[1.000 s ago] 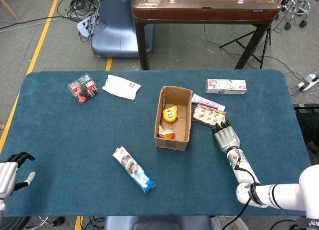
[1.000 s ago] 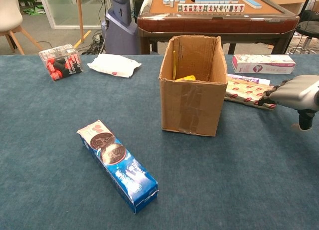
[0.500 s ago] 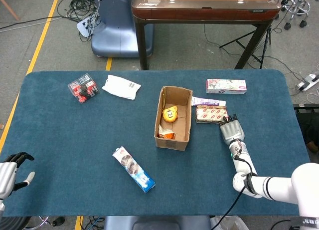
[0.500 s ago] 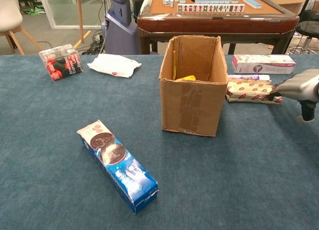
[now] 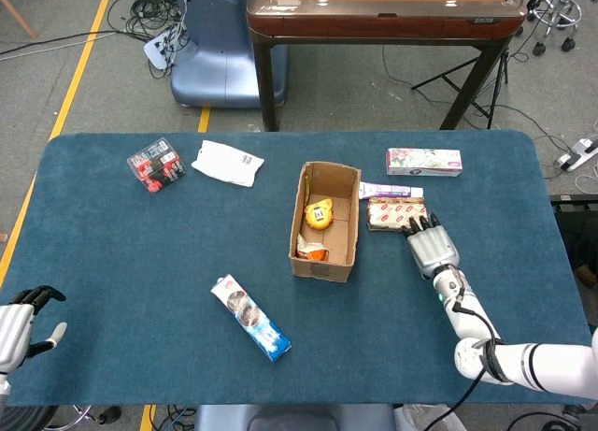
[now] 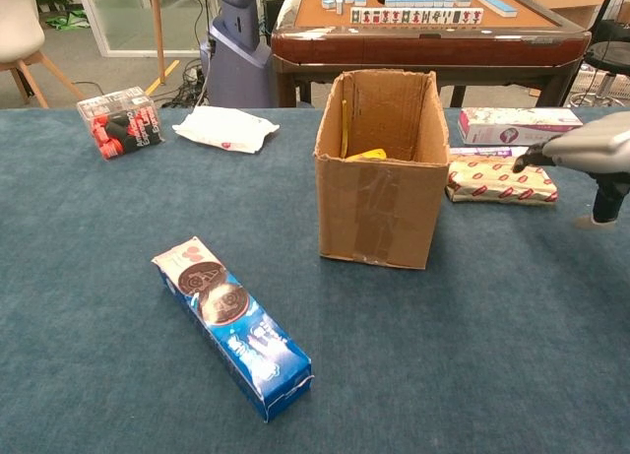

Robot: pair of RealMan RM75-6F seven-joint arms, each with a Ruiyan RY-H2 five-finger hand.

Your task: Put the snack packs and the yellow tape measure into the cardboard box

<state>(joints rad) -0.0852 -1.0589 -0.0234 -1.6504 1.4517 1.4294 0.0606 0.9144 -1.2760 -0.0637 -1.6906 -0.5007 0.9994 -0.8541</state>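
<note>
Reaching toward the red-patterned snack pack (image 5: 396,212), the right hand (image 5: 430,247) hovers with fingers spread, holding nothing. That pack lies just right of the cardboard box (image 5: 326,218), where the yellow tape measure (image 5: 319,212) already sits. It looks light and crinkly, so grab its long sides. The left hand (image 5: 21,326) waits open. Soft blue cloth covers the bench (image 5: 112,253); cables trail on the floor (image 5: 121,10).

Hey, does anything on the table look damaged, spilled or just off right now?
Nothing spilled or broken. The cardboard box stands upright, its rim a bit ragged, with the yellow tape measure inside. The blue snack pack lies askew near the front edge, and the red-patterned pack lies flat beside the box, under the right hand.
</note>
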